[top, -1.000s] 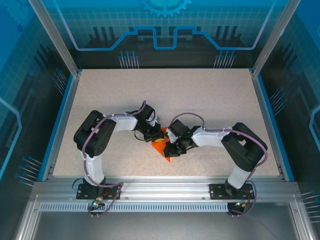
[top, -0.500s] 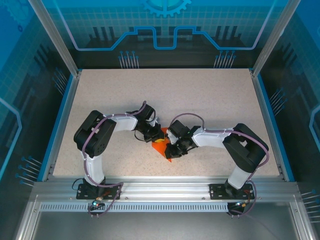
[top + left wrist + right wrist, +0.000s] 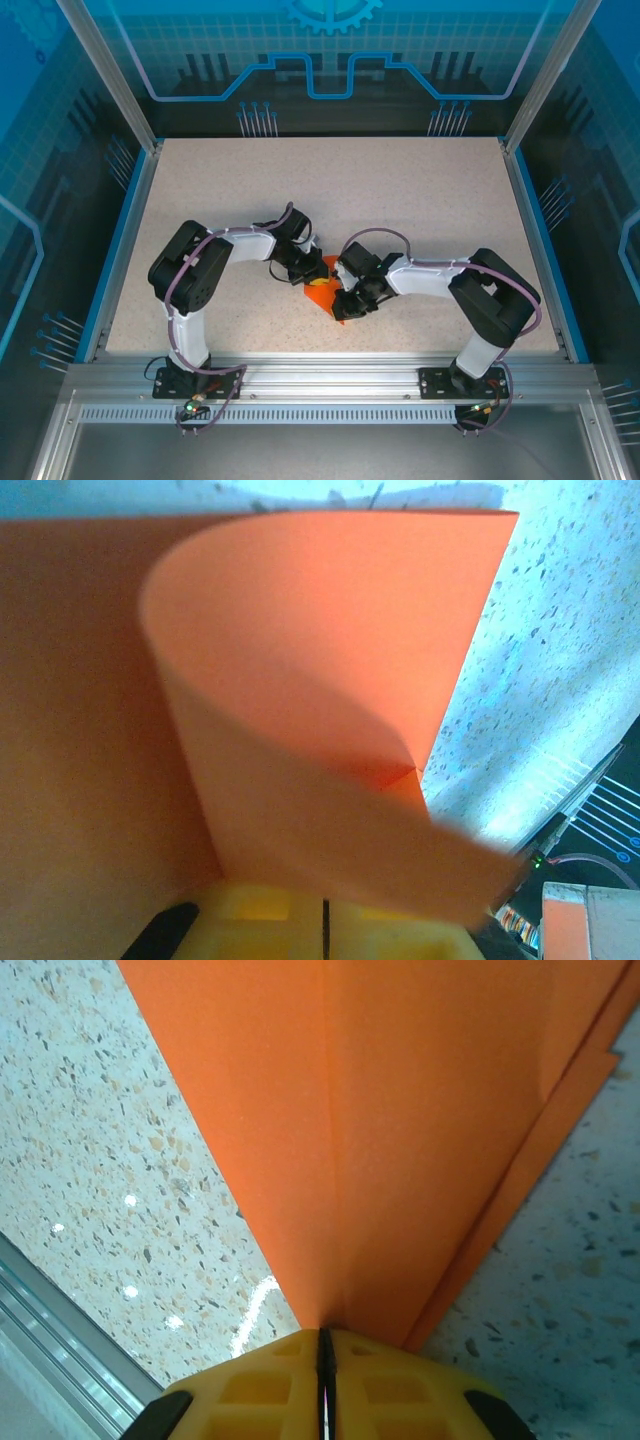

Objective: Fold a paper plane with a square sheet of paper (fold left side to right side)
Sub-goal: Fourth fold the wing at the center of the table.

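The orange sheet of paper lies mid-table, creased into a pointed wedge, with both grippers on it. My left gripper is at its far left side. In the left wrist view a flap of the paper curls up and over from the yellow fingers, which are closed on its edge. My right gripper sits at the near right side. In the right wrist view the paper narrows to a tip with a centre crease that runs straight into the shut jaws of the right gripper.
The speckled table stretches free behind and to both sides. Blue side rails and the aluminium front frame bound it. That frame's rail lies close in front of my right gripper.
The right arm has drifted slightly to the right. The paper and both grips stay much as they were.
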Robot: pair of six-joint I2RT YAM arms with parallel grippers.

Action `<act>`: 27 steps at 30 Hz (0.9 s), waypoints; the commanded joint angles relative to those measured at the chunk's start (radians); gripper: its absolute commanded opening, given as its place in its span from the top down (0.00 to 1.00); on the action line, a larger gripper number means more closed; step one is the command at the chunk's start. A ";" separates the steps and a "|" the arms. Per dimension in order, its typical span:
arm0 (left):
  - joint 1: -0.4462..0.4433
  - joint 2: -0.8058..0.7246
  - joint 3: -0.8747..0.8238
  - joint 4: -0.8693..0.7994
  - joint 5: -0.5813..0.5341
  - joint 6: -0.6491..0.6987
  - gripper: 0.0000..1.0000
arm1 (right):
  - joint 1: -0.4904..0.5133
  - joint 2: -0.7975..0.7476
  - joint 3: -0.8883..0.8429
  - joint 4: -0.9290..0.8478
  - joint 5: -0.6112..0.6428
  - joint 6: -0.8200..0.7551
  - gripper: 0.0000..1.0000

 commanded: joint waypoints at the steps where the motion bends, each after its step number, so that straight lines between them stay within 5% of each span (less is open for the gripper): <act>1: -0.001 0.065 -0.022 -0.097 -0.118 0.002 0.91 | 0.026 -0.004 -0.049 -0.177 -0.019 -0.012 0.89; 27: 0.000 0.061 -0.021 -0.096 -0.111 -0.002 0.91 | 0.007 -0.130 -0.047 -0.139 -0.062 0.009 0.89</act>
